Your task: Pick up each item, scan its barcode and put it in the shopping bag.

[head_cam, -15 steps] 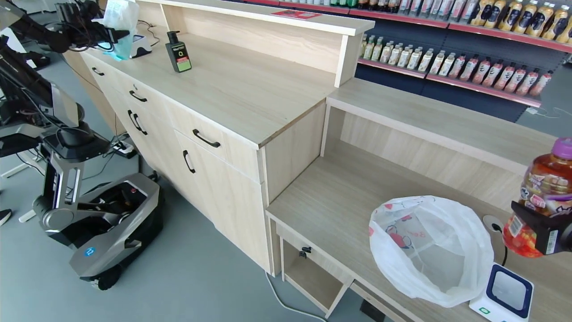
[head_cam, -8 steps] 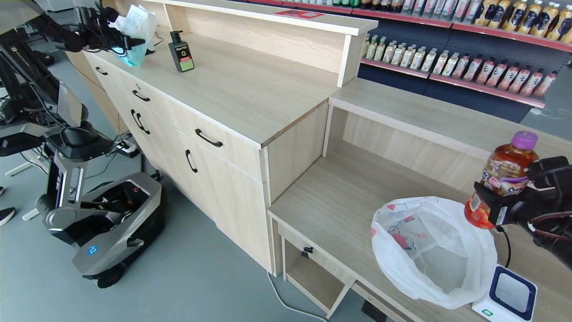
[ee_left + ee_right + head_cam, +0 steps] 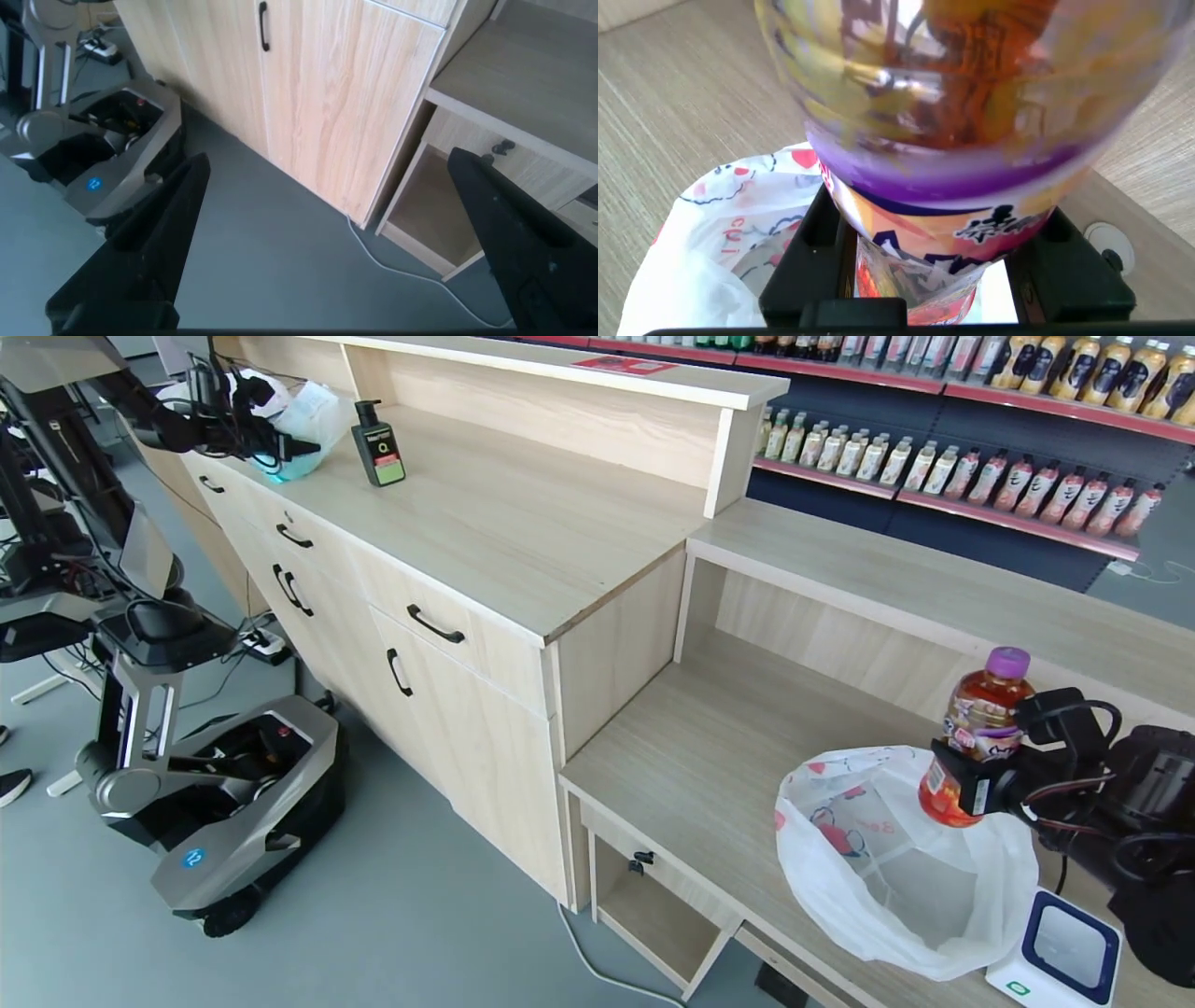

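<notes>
A purple-capped bottle of amber drink hangs nearly upright over the open mouth of the white shopping bag. The right gripper pinches it low on its body. The bag sits on the lower wooden counter, just beside a white-and-blue barcode scanner. The left gripper, fingers spread wide and holding nothing, hangs above the grey floor near the cabinet. A dark pump bottle stands on the higher counter, well apart.
</notes>
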You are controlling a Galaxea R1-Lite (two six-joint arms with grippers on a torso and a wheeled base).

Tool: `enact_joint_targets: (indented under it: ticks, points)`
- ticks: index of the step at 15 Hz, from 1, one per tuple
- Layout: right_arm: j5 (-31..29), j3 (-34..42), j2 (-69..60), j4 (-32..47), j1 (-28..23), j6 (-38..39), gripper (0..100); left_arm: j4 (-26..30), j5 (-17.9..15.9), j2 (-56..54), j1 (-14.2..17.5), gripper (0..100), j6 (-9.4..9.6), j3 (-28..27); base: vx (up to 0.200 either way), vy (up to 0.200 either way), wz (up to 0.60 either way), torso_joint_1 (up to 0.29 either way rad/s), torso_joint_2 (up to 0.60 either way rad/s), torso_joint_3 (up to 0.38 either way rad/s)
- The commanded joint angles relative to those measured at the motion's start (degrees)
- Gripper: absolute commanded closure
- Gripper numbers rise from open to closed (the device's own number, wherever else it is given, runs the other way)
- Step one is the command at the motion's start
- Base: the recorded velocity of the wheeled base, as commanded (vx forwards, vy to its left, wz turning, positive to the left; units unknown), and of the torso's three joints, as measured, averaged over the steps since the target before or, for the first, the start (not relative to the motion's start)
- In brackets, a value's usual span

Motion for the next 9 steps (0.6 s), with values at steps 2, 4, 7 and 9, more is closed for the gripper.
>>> enact_joint_targets:
  ticks: [2, 4, 7, 9]
  points:
    - [1.3, -3.8, 5.0, -0.1, 0.0, 0.0, 100, 0.0, 0.0, 0.0, 0.0, 0, 0.00, 0.0, 0.000, 0.000, 0.00, 0.000, 0.00, 0.000]
    - [1.8, -4.8, 7.1, -0.1, 0.0, -0.1, 100, 0.0, 0.0, 0.0, 0.0, 0, 0.00, 0.0, 0.000, 0.000, 0.00, 0.000, 0.00, 0.000]
    - [1.9, -6.4, 9.8, -0.2, -0.1, -0.1, 100, 0.0, 0.0, 0.0, 0.0, 0, 0.00, 0.0, 0.000, 0.000, 0.00, 0.000, 0.00, 0.000]
    - [2.1, -8.3, 12.5, -0.2, -0.4, -0.2, 100, 0.0, 0.0, 0.0, 0.0, 0, 0.00, 0.0, 0.000, 0.000, 0.00, 0.000, 0.00, 0.000]
